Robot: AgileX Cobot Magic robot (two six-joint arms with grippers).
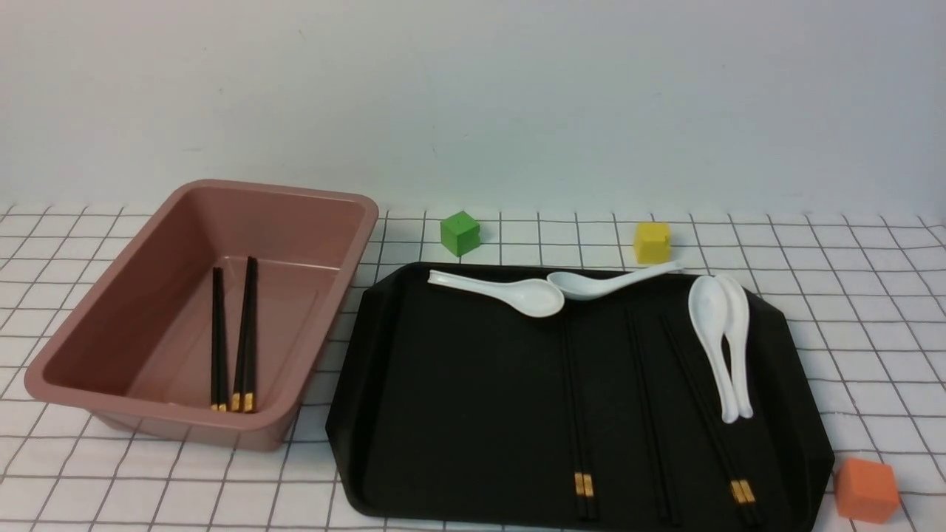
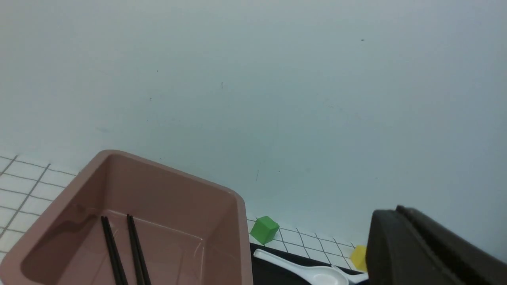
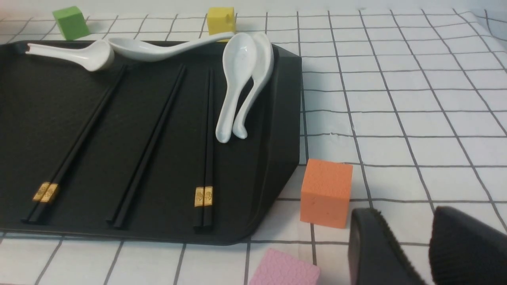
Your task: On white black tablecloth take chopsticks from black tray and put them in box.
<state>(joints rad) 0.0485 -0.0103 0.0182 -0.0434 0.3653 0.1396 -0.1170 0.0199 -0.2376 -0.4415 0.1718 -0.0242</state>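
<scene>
The black tray (image 1: 443, 414) lies on the white black-grid tablecloth (image 1: 872, 332), right of the pink-brown box (image 1: 295, 214). Three pairs of black chopsticks lie lengthwise in the tray: left (image 1: 580, 414), middle (image 1: 650, 414), right (image 1: 709, 414), the outer two with gold bands. They also show in the right wrist view (image 3: 208, 150). More chopsticks (image 1: 233, 340) lie inside the box. Neither gripper shows in the front view. My left gripper (image 2: 400, 211) is shut and empty, hovering near the box (image 2: 237, 202). My right gripper (image 3: 408, 213) is open and empty over the cloth, off the tray's near right corner.
Several white spoons (image 1: 517, 292) lie along the tray's far and right parts. A green cube (image 1: 460, 233) and a yellow cube (image 1: 652, 241) stand behind the tray. An orange cube (image 1: 866, 489) sits at its near right corner, beside a pink block (image 3: 285, 271).
</scene>
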